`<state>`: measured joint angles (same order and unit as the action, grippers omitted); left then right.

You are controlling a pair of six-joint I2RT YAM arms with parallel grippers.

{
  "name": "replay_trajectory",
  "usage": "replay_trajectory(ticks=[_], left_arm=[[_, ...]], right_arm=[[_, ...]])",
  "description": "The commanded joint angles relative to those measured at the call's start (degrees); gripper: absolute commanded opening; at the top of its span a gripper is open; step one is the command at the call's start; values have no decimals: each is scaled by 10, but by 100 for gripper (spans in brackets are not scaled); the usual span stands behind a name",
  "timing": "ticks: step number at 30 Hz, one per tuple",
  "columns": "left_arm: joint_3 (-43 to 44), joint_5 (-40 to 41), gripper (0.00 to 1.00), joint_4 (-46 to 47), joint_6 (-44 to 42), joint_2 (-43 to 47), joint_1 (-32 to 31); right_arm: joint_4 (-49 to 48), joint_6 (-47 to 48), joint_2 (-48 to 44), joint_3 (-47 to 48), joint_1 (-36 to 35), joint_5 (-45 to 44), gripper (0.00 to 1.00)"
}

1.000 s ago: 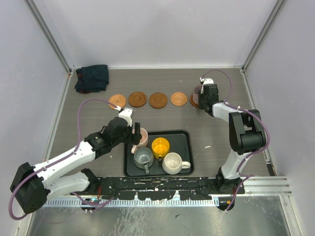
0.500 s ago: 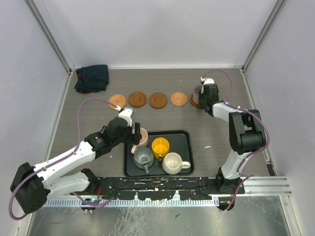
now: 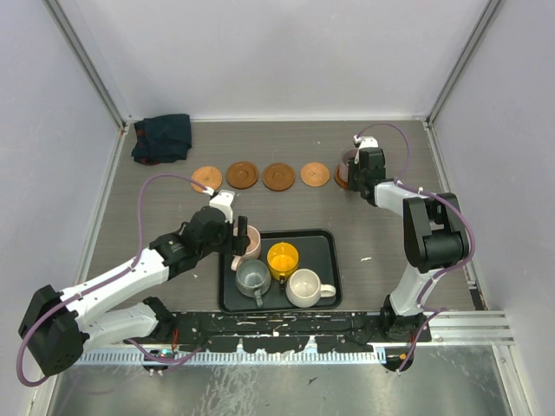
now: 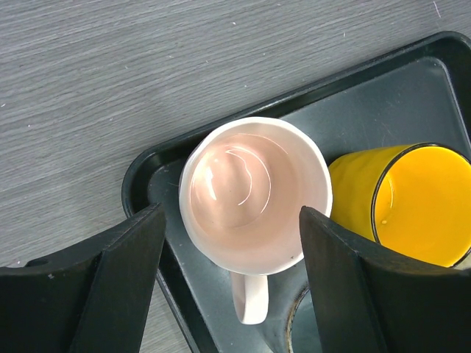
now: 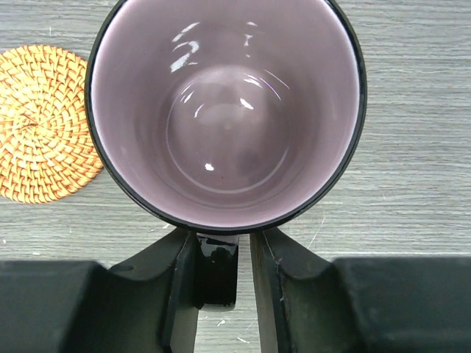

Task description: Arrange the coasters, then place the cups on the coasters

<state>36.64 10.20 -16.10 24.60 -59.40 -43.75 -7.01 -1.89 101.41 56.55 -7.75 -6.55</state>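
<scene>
Four brown coasters lie in a row at the back, and one woven coaster shows left of the mauve cup. The mauve cup stands over a fifth coaster at the row's right end. My right gripper is open around its dark handle, with a slim gap on the right side. My left gripper is open, straddling the pink cup in the black tray. The yellow cup, grey cup and cream cup also sit in the tray.
A dark blue cloth lies bunched in the back left corner. Pale walls close the table on the left, back and right. The tray sits between the two arm bases near the front edge.
</scene>
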Motion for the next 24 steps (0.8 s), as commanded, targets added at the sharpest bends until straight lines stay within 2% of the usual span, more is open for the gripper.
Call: replay_trajectory(ticks=[1, 8, 14, 19, 24], left_arm=[[22, -4, 75, 24, -1, 5, 4], [20, -7, 74, 19, -1, 9, 4], [16, -14, 74, 18, 4, 16, 4], [12, -18, 74, 18, 7, 22, 4], [8, -16, 74, 18, 9, 30, 4]], right_arm=[[-45, -7, -10, -1, 2, -7, 39], [-42, -14, -32, -21, 2, -10, 48], [-42, -27, -84, -57, 1, -8, 61], [-22, -41, -153, -86, -1, -5, 66], [45, -55, -238, -97, -14, -5, 67]])
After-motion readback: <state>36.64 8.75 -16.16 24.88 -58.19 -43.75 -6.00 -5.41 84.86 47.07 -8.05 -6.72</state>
